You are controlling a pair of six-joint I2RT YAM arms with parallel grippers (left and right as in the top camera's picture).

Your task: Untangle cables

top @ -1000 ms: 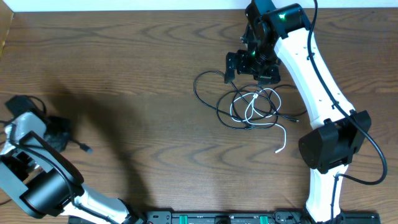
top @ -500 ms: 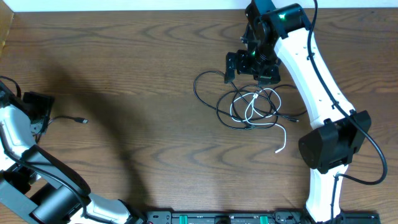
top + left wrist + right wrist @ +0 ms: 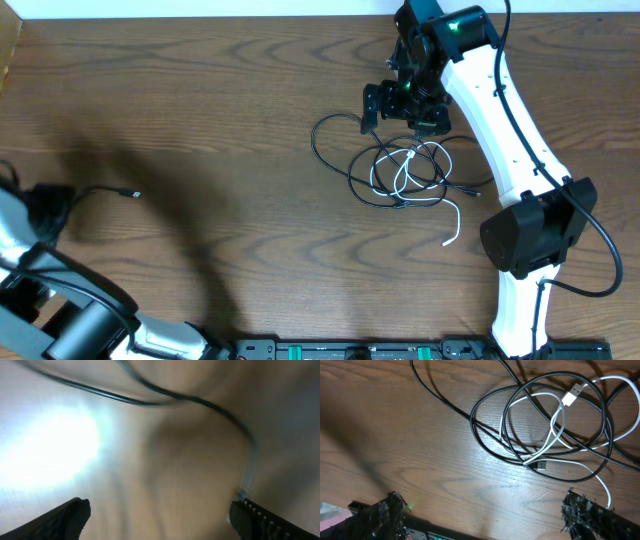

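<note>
Tangled cables (image 3: 405, 172) sit right of centre on the worktop (image 3: 220, 100), directly below the right claw (image 3: 403, 105) in the overhead frame and close to it. That makes the right arm far the nearer one. The left claw (image 3: 160, 510) is well apart at the far left edge, next to a separate loose black cable (image 3: 105, 189) whose free end points toward the middle of the worktop. The knot's long axis runs from upper left to lower right of the overhead frame. A wide black loop (image 3: 330, 140) spreads out at the upper-left end, and a white tail (image 3: 452, 222) trails off at the lower-right end. Any pull to loosen the knot probably has to go along that line or straight across it. Both claws are open, each with its fingers spread wide and nothing between them. The right wrist view shows what the overhead view cannot. The white cable (image 3: 556, 420) threads through several black coils in the upper right of that frame. Its white USB plug (image 3: 574, 393) lies free on top, and a black plug (image 3: 540, 465) rests where the strands cross most thickly. The left wrist view is too blurred to tell whether the loose cable touches the right-hand finger. Only the overhead view shows both arms and how far apart they are.
</note>
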